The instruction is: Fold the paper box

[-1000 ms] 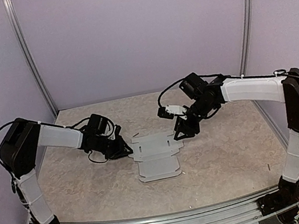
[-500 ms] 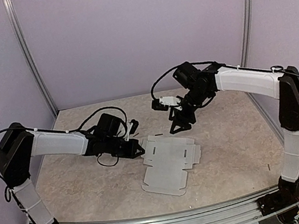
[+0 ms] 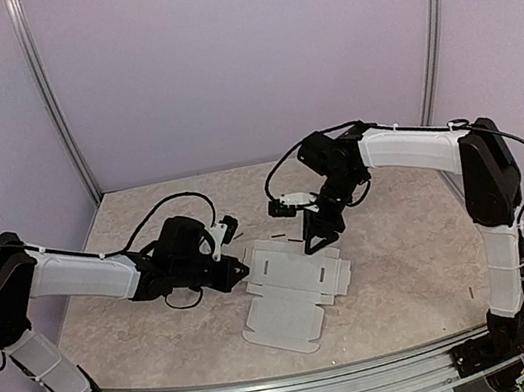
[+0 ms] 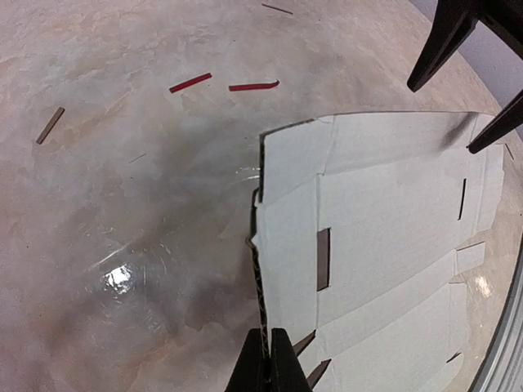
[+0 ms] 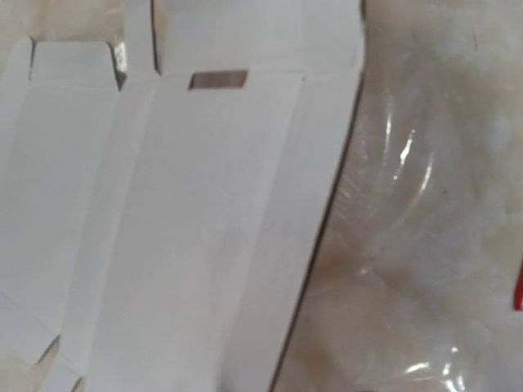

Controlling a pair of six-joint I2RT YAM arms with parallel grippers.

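Left pincer [image 4: 268,363] grips paper box [image 3: 289,293] edge; right pincer [image 3: 313,244] over far edge; tabletop [image 3: 417,270] rightward open.

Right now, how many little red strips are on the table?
2. One red strip lies on the table beyond the paper box, the other just beside it. More may be hidden.

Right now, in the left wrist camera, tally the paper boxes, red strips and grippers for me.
paper box: 1
red strips: 2
grippers: 2, the left gripper and the right gripper
Total: 5
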